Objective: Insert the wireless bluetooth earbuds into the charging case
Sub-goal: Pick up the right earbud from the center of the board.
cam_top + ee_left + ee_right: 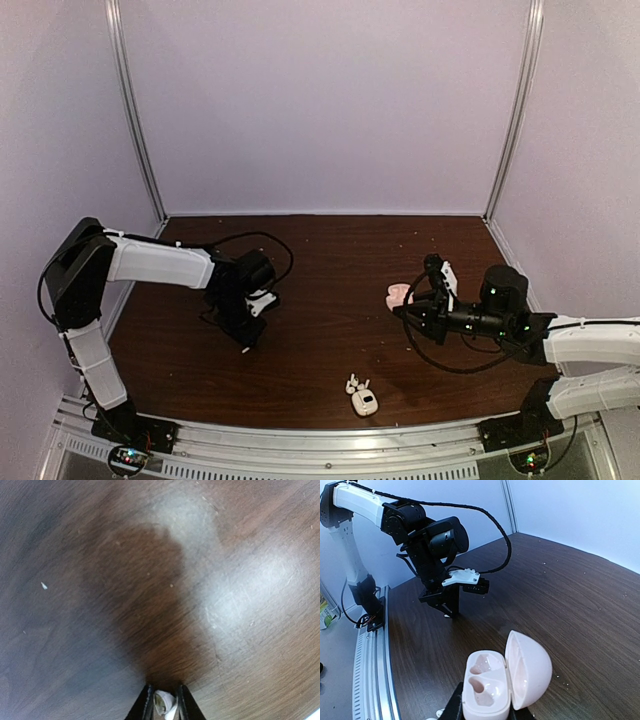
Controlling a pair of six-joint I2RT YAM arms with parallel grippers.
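My right gripper (pixel 404 308) is shut on an open pale pink-white case (pixel 487 687). Its hinged lid (pixel 530 667) stands up and its two earbud wells are empty; from above it shows as a pale pink shape (pixel 397 295). My left gripper (pixel 246 342) points down at the table, shut on a tiny white piece (pixel 165 703) that looks like an earbud. A small white rounded charging case (pixel 365 404) lies near the front edge, with tiny white earbuds (pixel 354 384) just behind it. Both grippers are far from it.
The dark wooden table (pixel 330 250) is walled by pale panels at the back and sides. A metal rail (pixel 320 440) runs along the front edge. The left arm (pixel 427 540) and its cable (pixel 490 520) stand opposite the right gripper.
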